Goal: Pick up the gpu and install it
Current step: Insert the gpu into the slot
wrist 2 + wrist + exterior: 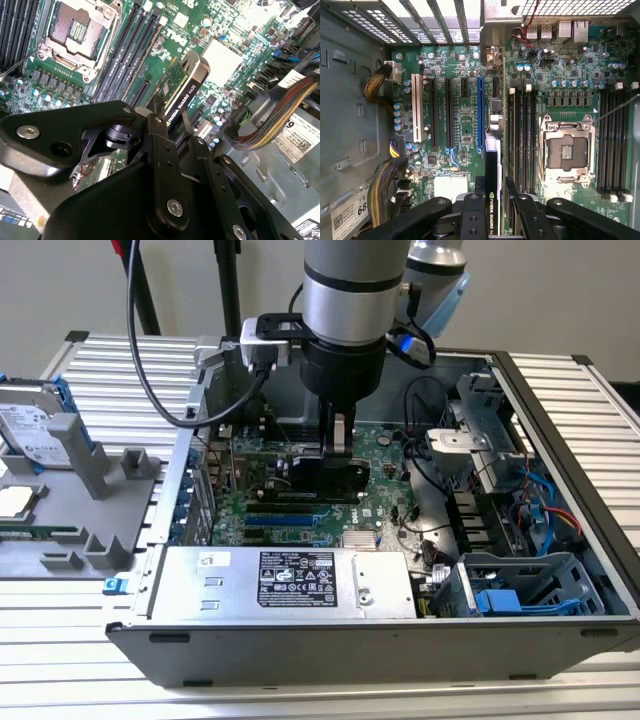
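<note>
Pincer [169, 122] pinching the gpu [182, 92] edge-on at frame centre in the second wrist view, held above the motherboard [455, 125]. Risk judged: card misaligned with the blue slot [480, 115] would jam or strike neighbouring components.

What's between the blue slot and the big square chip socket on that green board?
In the first wrist view, the gpu, clamped edge-on in the gripper, hangs between the blue slot and the socket; a row of black memory slots lies beside the socket.

matt black gpu [186, 85] cover, ribbed metal table [560, 680]
</note>
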Robot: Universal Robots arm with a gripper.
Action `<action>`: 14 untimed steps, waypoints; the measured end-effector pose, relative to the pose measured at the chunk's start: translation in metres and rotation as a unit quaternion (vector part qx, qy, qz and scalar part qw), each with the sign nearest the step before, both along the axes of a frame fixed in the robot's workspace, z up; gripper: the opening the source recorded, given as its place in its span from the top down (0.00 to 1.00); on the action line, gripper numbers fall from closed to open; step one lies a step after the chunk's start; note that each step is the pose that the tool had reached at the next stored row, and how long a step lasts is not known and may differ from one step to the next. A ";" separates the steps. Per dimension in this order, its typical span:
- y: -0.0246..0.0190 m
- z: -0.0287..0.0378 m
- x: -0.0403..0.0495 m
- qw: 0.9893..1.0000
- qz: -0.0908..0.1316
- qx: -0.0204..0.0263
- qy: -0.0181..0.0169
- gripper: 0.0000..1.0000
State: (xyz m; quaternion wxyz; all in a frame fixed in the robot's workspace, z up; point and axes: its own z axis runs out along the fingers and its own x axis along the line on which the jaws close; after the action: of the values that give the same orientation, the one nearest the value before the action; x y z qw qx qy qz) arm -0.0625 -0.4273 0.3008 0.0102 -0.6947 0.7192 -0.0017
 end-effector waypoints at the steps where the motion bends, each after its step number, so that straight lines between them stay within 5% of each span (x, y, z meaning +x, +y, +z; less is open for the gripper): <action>1: 0.0000 -0.0003 0.0000 1.000 0.000 0.000 0.000 1.00; 14: 0.0000 -0.0027 0.0000 1.000 0.000 0.000 0.000 1.00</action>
State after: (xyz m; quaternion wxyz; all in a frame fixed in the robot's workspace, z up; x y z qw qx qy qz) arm -0.0625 -0.4273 0.2981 0.0102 -0.6947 0.7192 -0.0017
